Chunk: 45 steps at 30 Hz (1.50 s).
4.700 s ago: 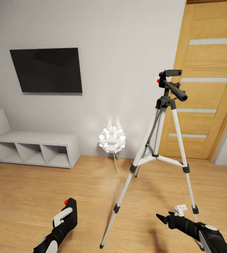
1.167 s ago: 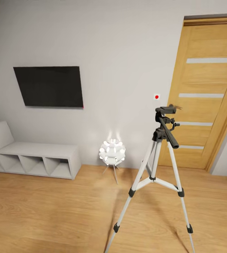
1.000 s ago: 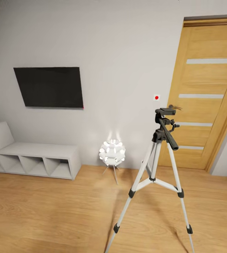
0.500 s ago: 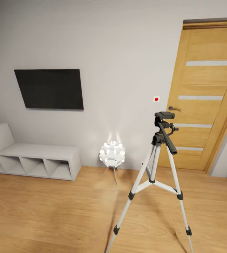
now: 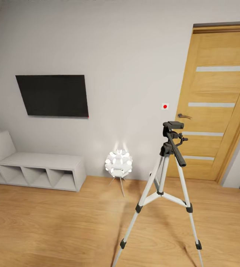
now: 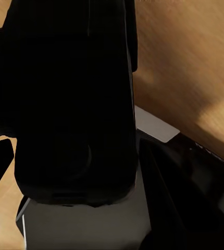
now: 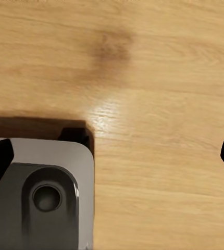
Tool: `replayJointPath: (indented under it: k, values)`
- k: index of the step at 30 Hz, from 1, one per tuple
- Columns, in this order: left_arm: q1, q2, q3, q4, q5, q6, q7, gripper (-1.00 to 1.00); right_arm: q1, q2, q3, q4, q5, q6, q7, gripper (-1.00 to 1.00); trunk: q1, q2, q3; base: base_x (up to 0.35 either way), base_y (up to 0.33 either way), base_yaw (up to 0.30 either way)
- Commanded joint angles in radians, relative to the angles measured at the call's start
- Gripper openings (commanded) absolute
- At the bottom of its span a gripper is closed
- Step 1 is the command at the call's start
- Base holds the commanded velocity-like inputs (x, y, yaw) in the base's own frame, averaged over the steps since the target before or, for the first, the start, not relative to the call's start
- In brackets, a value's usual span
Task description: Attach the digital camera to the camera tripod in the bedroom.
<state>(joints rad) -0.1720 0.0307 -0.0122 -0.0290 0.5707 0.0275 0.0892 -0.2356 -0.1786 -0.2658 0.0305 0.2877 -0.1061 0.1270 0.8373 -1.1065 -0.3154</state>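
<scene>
- standing in front of the camera tripod (image 5: 171, 163), which is upright on the wood floor (image 5: 60, 222) between the white lamp (image 5: 118, 163) and the wooden door (image 5: 216, 104), its black head bare with the pan handle angled down.
- left wrist view: a big black boxy mass sits right up against the lens, most likely the digital camera (image 6: 70, 99) clamped in the left gripper; too dark and close to see finger contact.
- right wrist view: right gripper (image 7: 112, 156) spread wide with nothing between the tips, floor and part of the robot's grey base (image 7: 39, 192) below it.
- tv (image 5: 53, 95) and white cube shelves (image 5: 38, 168) sit along the wall, well apart from the tripod.
- risks, my read:
  - the mount plate is small, so an off-centre or tilted approach misses the seat.
  - knocking a leg or the handle tips the tripod.
  - the arms are out of the head view, so a blind lift could hit a leg.
</scene>
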Motion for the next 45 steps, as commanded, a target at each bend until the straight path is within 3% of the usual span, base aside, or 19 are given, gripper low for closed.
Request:
replayJointPath:
  k: [1,40,45]
  values:
    - [0.000,0.000,-0.002,-0.002,0.000,0.003,0.003,-1.00,-0.002,-0.001,-0.009,0.003,0.008,-0.006,0.002,1.00,-0.004,0.007,0.002,0.000,0.000,0.000]
    - [0.000,-0.005,-0.001,-0.003,-0.003,0.002,0.002,-1.00,-0.001,-0.001,-0.008,0.004,0.008,-0.002,0.003,1.00,-0.153,0.280,0.124,0.000,0.000,0.000]
    - [0.000,-0.007,0.000,-0.003,-0.002,0.002,0.001,-1.00,0.022,0.000,-0.007,0.003,0.009,-0.001,0.003,1.00,-0.173,0.315,0.140,0.000,0.000,0.000]
